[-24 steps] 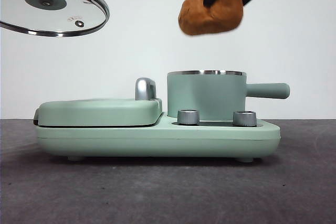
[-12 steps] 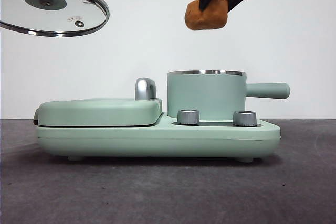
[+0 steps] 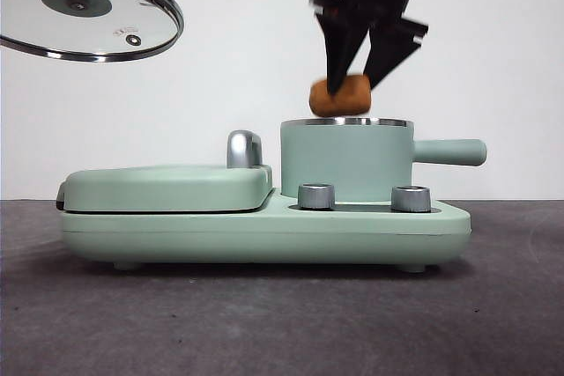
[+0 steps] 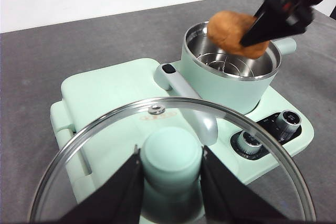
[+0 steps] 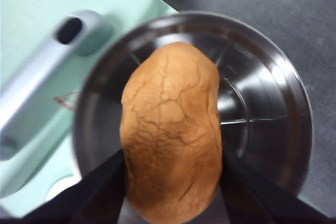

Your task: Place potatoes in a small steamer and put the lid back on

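Hanging just above the small steamer (image 3: pixel 346 160), right gripper (image 3: pixel 356 85) clamps the potato (image 3: pixel 339 97); left gripper (image 4: pixel 170 174) squeezes the lid (image 3: pixel 86 9) knob, up beside.

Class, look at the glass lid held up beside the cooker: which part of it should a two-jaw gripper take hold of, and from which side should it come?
Take the lid by its mint-green knob, coming from above the domed top. The knob is the only raised, narrow part; the glass disc is wide, smooth and thin-rimmed. The left gripper shows this, its jaws closed either side of the knob.
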Controlling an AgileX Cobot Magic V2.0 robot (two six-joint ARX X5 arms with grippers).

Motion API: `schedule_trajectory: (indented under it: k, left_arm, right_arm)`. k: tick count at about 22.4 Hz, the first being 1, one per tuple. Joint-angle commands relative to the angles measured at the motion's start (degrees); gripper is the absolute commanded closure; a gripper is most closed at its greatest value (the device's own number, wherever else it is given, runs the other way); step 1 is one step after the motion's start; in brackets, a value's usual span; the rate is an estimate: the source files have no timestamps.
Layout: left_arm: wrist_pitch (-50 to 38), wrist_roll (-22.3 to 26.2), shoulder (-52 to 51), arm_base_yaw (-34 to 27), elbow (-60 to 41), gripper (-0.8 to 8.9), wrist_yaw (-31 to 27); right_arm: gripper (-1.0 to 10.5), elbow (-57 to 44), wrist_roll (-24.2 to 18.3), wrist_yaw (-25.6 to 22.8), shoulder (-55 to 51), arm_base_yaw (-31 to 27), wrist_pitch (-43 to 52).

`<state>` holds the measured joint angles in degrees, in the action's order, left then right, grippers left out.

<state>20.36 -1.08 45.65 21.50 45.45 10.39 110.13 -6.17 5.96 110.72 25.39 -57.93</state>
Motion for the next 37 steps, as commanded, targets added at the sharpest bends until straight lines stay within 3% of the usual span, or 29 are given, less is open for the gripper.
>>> schedule_trajectory:
  k: [1,15,19,22,24,26,27,37]
  left_arm:
    - [-1.92,0.37,0.0,0.11,0.72,8.01,-0.07]
    - [-1.95,0.35,0.0,0.11,0.72,8.01,-0.07]
    - [-1.92,0.35,0.0,0.11,0.72,8.01,-0.07]
    - [-1.9,0.13,0.0,0.11,0.72,8.01,-0.07]
    - [-1.9,0.13,0.0,0.11,0.72,8.01,-0.07]
    - [-1.9,0.13,0.0,0.11,0.72,8.0,-0.07]
    - [-1.92,0.13,0.0,0.11,0.72,8.01,-0.07]
    - [-2.27,0.11,0.02,0.17,0.72,8.01,-0.04]
  right_arm:
    - [7.3,1.75,-1.29,-0.07,2.34,0.22,1.27]
    - [7.3,1.73,-1.79,-0.2,8.39,-1.22,2.34]
    - [6.0,1.75,-2.03,0.07,8.41,-1.2,2.4]
    - [6.1,1.75,-1.7,0.07,7.08,-1.22,2.45]
    - [6.1,1.75,-1.2,1.62,3.32,-1.2,2.56]
    - [6.1,1.27,0.37,7.5,-2.51,-1.86,4.66]
    - [6.1,0.22,1.38,8.2,-5.99,-2.49,7.28]
    - [6.1,-37.9,4.85,7.56,-37.38,-5.66,32.28]
